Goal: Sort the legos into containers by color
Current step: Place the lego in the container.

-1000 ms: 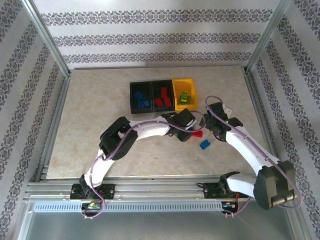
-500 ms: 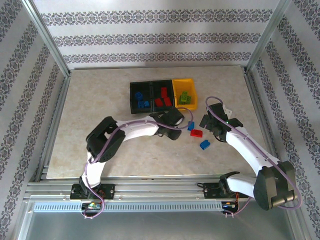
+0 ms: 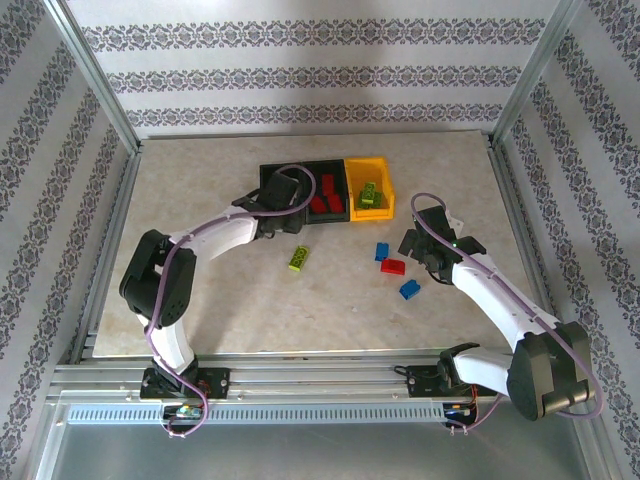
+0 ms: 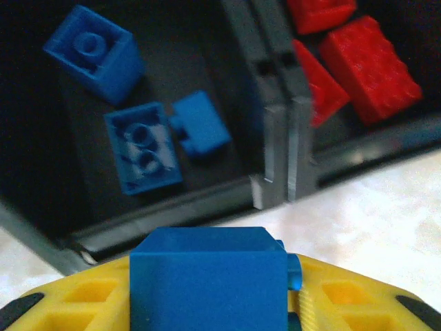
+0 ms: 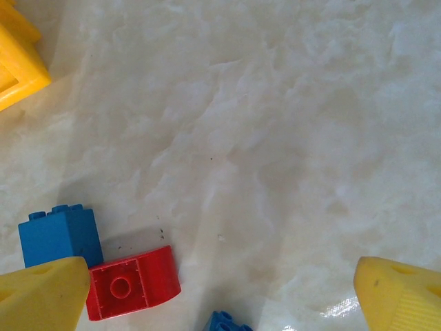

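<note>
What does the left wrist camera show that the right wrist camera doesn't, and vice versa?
Left wrist: the left gripper clamping a blue plastic brick near black plastic bins, one with blue bricks, one with red bricks. Right wrist: the open right gripper, a red plastic brick, the yellow bin's corner. Both: marbled beige tabletop, yellow fingers.

top: overhead, whole table [image 3: 200, 200] | left wrist: close over bins [image 4: 275, 158] | right wrist: close over table

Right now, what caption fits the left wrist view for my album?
Left tool grips a blue brick by the black bin of blue bricks; red bricks lie next door.
</note>
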